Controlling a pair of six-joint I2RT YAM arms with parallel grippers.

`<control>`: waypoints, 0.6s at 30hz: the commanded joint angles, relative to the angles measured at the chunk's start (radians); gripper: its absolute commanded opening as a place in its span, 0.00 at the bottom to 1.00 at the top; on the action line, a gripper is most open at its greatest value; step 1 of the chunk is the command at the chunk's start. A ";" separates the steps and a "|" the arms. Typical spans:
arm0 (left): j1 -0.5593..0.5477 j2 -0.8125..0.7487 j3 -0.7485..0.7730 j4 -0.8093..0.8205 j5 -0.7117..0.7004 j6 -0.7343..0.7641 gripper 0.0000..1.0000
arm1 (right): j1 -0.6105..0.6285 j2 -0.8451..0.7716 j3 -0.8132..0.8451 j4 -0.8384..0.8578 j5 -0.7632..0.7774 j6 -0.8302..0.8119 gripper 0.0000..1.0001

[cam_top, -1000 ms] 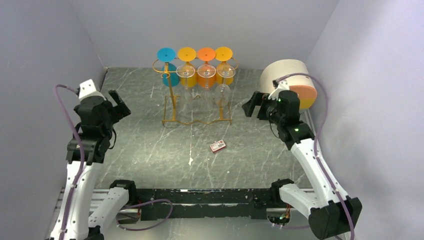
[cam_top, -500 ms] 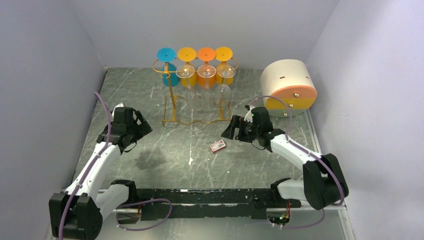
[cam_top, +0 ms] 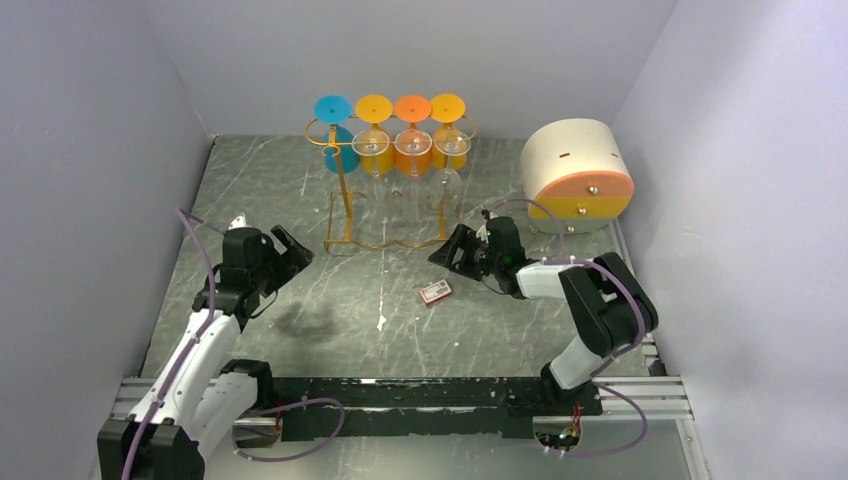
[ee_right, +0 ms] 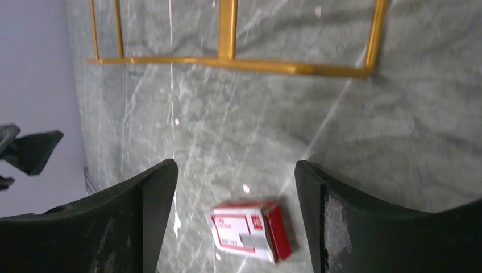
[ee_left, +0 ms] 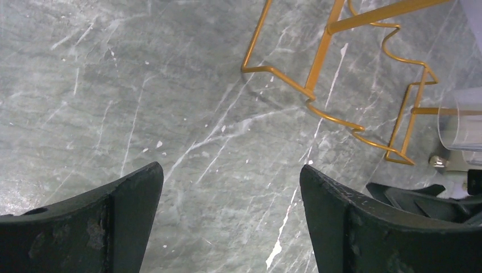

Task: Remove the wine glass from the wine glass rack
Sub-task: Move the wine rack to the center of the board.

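The gold wire wine glass rack (cam_top: 342,190) stands at the back middle of the table. Several wine glasses hang upside down from it: one with a blue foot (cam_top: 333,108) at the left, then yellow (cam_top: 374,108), orange (cam_top: 412,107) and yellow (cam_top: 448,106). My left gripper (cam_top: 288,250) is open and empty, low over the table to the left of the rack's base (ee_left: 318,105). My right gripper (cam_top: 447,248) is open and empty, low by the rack's front right corner; the base bar (ee_right: 227,62) shows ahead of it.
A small red and white box (cam_top: 435,292) lies on the table in front of the rack, between my right fingers in the right wrist view (ee_right: 250,230). A cream cylinder with an orange face (cam_top: 577,172) sits at the back right. Grey walls enclose the marble table.
Both arms came down from a raised pose and swung inward; the left gripper moved right toward the rack's base, the right gripper moved left to the rack's front right corner. The glasses have not moved.
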 commanded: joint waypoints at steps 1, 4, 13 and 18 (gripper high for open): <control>-0.006 -0.031 -0.002 0.038 0.032 -0.006 0.93 | -0.004 0.103 0.049 0.148 0.052 0.049 0.79; -0.007 -0.034 0.021 0.014 0.031 0.017 0.94 | -0.018 0.157 0.085 0.164 0.104 0.039 0.76; -0.007 -0.020 0.015 0.039 0.089 0.047 0.93 | -0.092 0.299 0.249 0.113 0.047 -0.050 0.72; -0.007 0.005 0.004 0.080 0.149 0.052 0.93 | -0.131 0.384 0.348 0.045 0.003 -0.082 0.72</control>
